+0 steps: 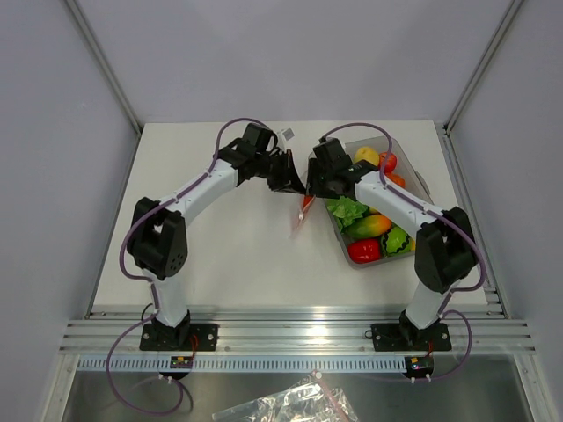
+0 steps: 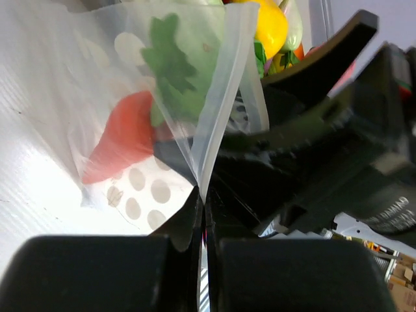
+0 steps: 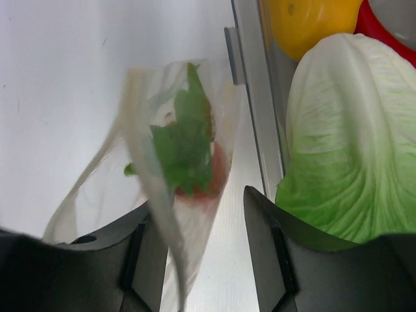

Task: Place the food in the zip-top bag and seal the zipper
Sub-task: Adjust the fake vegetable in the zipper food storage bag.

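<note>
The zip-top bag [image 1: 303, 216] hangs in the air between my two grippers at mid table. The long red-orange food piece with green top [image 2: 120, 140] lies inside it, also in the right wrist view [image 3: 188, 153]. My left gripper [image 2: 203, 208] is shut on the bag's whitish zipper strip [image 2: 218, 110]; it shows in the top view [image 1: 290, 174]. My right gripper [image 3: 201, 260] is open, its jaws on either side of the bag's mouth, the strip [image 3: 156, 201] close to its left finger; it shows in the top view [image 1: 314, 183]. The eggplant is not visible.
A clear tray [image 1: 413, 176] at the right holds toy produce: lettuce [image 1: 347, 211], a red bell pepper [image 1: 363, 251], a yellow piece [image 1: 367, 156] and others. A pale green cabbage [image 3: 351, 149] sits beside my right gripper. Another crumpled plastic bag [image 1: 290, 404] lies below the table's near edge.
</note>
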Motion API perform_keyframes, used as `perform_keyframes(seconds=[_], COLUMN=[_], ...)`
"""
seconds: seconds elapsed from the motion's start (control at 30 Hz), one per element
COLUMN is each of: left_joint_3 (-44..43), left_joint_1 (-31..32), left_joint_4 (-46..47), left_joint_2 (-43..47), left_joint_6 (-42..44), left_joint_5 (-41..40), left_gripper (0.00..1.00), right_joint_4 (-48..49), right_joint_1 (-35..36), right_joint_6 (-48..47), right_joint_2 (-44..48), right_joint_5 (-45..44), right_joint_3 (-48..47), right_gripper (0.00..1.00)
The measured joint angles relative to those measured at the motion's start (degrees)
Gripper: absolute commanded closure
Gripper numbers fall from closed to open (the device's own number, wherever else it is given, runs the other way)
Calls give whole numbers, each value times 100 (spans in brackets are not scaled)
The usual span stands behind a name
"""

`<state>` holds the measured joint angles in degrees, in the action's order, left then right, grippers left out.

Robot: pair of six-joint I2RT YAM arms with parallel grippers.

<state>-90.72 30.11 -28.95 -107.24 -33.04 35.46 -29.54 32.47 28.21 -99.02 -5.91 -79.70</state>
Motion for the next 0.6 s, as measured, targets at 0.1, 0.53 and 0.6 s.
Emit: perform_keyframes(seconds=[0.1, 0.53, 0.6], left_joint_3=[66, 133, 133], left_joint_1=[-66, -83, -83], left_joint_4=[63, 26, 33], left_joint_2=[125, 286, 286], left_joint_6=[0, -2, -2], left_joint_5=[-4, 144, 166], left_gripper=[100, 100, 100], right_joint_4=[-81, 118, 129], right_joint_1=[-35, -192, -186], right_joint_6=[39, -17, -48], right_joint_2=[-323, -52, 13], right_joint_5=[-153, 205, 249], right_joint_3=[-284, -483, -483], right_gripper=[46, 44, 44])
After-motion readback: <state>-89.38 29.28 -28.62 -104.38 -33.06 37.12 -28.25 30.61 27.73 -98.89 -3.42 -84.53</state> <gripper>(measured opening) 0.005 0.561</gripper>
